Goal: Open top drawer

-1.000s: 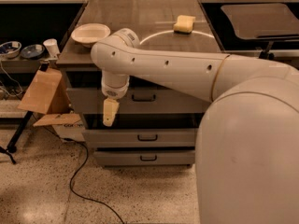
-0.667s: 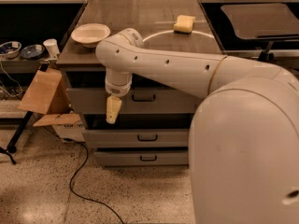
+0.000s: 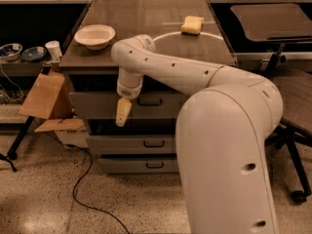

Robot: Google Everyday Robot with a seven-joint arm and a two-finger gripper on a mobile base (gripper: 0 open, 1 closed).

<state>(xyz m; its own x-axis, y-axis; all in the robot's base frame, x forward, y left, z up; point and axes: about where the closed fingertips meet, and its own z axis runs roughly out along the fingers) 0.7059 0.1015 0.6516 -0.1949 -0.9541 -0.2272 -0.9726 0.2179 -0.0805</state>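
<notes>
I see the top drawer (image 3: 95,105) directly under the tabletop (image 3: 146,23), its long axis running left to right and its grey front facing me. The gripper (image 3: 123,112) hangs pointing down in front of it, just left of the black handle (image 3: 150,102). I cannot tell whether it is open or closed.

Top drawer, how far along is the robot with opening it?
Done: the gripper is level with the front of the top drawer. In hand: it hangs just left of the black handle, apparently not on it. Left: take the handle and pull. A dark gap shows above the front, but I cannot tell whether the drawer is out at all.
</notes>
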